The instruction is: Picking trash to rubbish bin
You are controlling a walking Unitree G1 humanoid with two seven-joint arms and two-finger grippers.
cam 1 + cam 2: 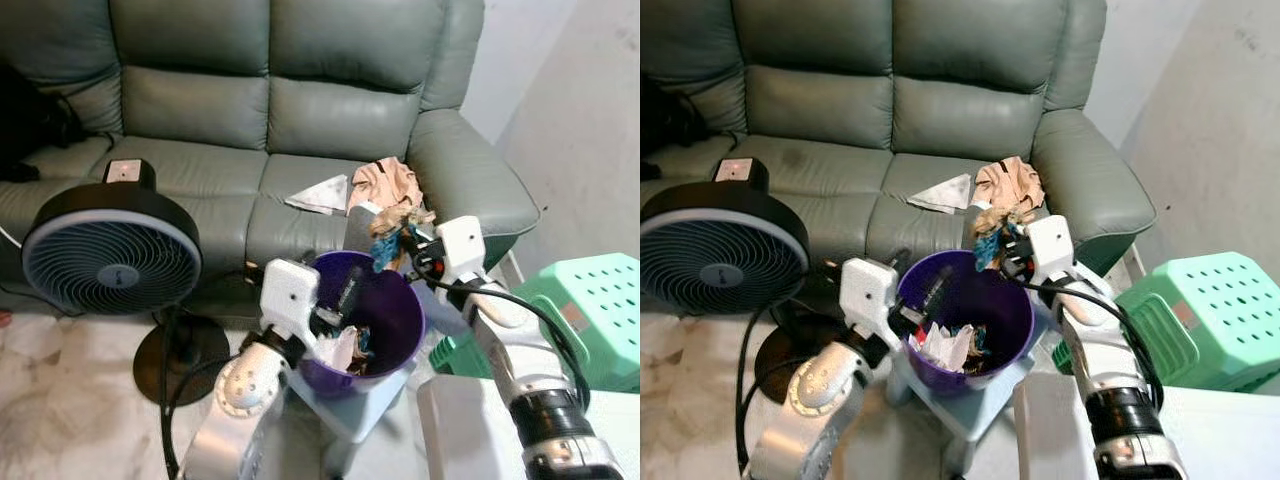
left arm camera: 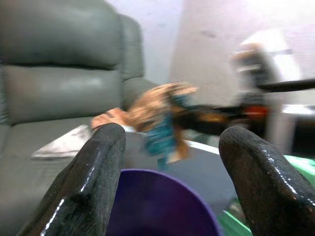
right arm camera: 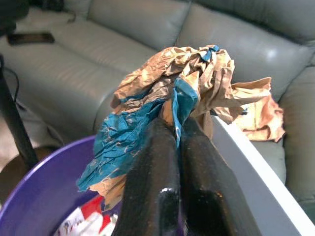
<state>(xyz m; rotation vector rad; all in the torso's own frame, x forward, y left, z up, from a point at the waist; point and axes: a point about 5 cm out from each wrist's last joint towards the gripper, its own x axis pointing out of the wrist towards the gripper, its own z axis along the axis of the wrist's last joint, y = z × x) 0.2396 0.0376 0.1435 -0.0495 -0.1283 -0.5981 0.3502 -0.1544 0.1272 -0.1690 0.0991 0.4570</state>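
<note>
Risk: the crumpled wrapper (image 3: 167, 98) could snag on the right gripper (image 3: 176, 130) at release, or drop outside the bin (image 1: 395, 310) if it drifted past the far rim. The right gripper's fingers were pinched tight on the wrapper, which bulged just beyond their tips, over the bin's back edge. The left gripper (image 2: 170, 162) was spread wide at the bin's left rim. Beyond lay the sofa (image 1: 300, 110).
</note>
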